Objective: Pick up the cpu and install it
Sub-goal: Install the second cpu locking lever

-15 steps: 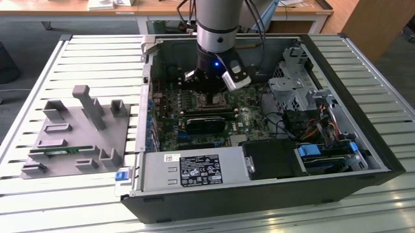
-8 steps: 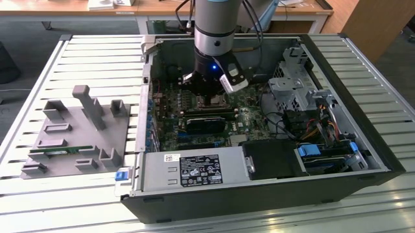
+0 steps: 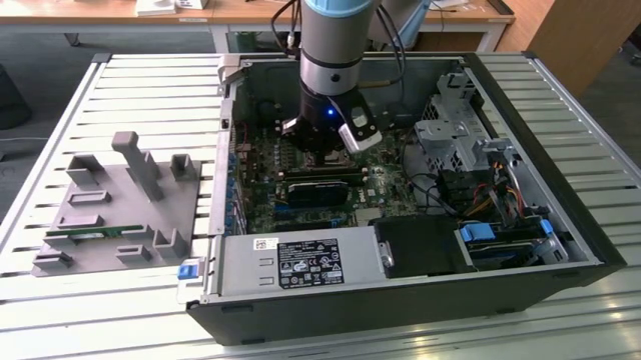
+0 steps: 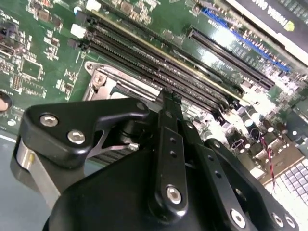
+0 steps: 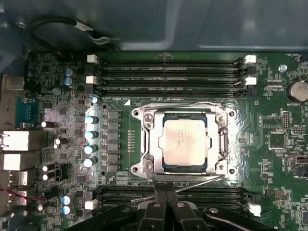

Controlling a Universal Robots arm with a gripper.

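In the first wrist view the cpu [image 5: 185, 140] lies flat inside the metal socket frame [image 5: 144, 139] on the green motherboard [image 5: 269, 144], its silver top facing up and square to the frame. The gripper [image 5: 164, 204] is close beside the socket, over the memory slots [image 5: 168, 77] that run along that side (the other slots lie on the far side of the socket). Its two black fingers [image 5: 155, 211] are pressed together, with no gap between them, and nothing is held; they do not touch the cpu. In the exterior view the arm [image 3: 335, 45] reaches straight down into the open computer case [image 3: 561, 247], and a grey parts holder [image 3: 120, 206] stands on the slatted table [image 3: 60, 322] at the exterior view's left.
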